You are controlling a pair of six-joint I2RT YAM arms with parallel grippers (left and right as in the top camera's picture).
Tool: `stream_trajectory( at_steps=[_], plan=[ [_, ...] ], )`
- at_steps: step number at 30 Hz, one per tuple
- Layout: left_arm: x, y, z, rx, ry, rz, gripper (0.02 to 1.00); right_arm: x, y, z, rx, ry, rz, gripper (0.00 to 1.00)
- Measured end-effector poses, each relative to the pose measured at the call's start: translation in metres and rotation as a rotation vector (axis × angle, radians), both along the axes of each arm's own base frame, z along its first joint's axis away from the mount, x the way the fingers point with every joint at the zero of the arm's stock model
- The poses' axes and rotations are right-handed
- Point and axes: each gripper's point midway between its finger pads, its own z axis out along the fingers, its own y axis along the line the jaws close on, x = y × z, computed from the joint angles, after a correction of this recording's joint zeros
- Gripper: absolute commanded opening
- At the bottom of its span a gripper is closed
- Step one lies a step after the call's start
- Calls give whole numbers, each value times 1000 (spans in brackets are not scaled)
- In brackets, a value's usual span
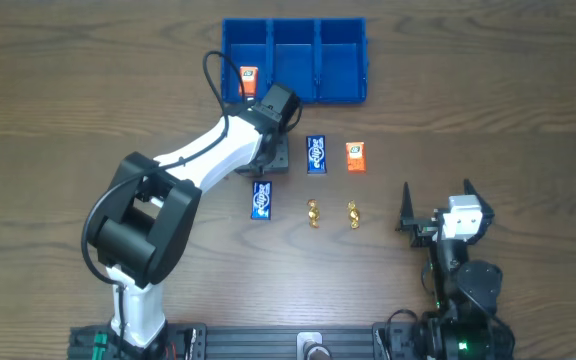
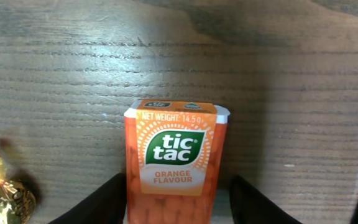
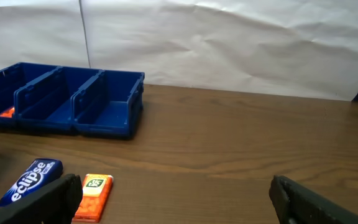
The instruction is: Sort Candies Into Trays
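A blue tray [image 1: 342, 95] with three compartments stands at the back; an orange mint box [image 1: 249, 77] lies in its left compartment. My left gripper [image 1: 271, 158] hangs just in front of the tray, shut on another orange mint box [image 2: 174, 155] that sits between its fingers [image 2: 98, 205] above the wood. On the table lie two blue gum packs [image 1: 316, 153] [image 1: 262, 199], a third orange box [image 1: 355, 156] and three gold-wrapped candies [image 1: 314, 212] [image 1: 352, 212]. My right gripper [image 1: 436, 212] stands open near its base, nothing between its fingers.
From the right wrist view the tray [image 3: 107, 118] stands far off, with a blue gum pack [image 3: 30, 180] and an orange box [image 3: 93, 190] nearer. A white sheet backs the table. Bare wood lies right of the candies.
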Motion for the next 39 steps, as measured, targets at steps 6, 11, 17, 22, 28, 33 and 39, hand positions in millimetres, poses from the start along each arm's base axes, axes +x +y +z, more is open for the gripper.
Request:
stream_trajectory(
  at_steps=[6, 11, 17, 22, 28, 33, 39],
  plan=[
    [1, 0, 0, 1, -4, 4, 340, 0, 0, 0, 0, 0, 0, 998],
    [5, 1, 8, 3, -33, 11, 327, 0, 0, 0, 0, 0, 0, 998],
    [103, 15, 231, -107, -518, 74, 327, 0, 0, 0, 0, 0, 0, 998],
    [154, 43, 199, -37, -454, 89, 323, 0, 0, 0, 0, 0, 0, 998],
    [176, 26, 110, -19, -293, 29, 343, 0, 0, 0, 0, 0, 0, 998],
    [172, 28, 112, -16, -275, 18, 364, 0, 0, 0, 0, 0, 0, 998],
    [172, 31, 111, -10, -267, 17, 805, 0, 0, 0, 0, 0, 0, 998]
  ],
)
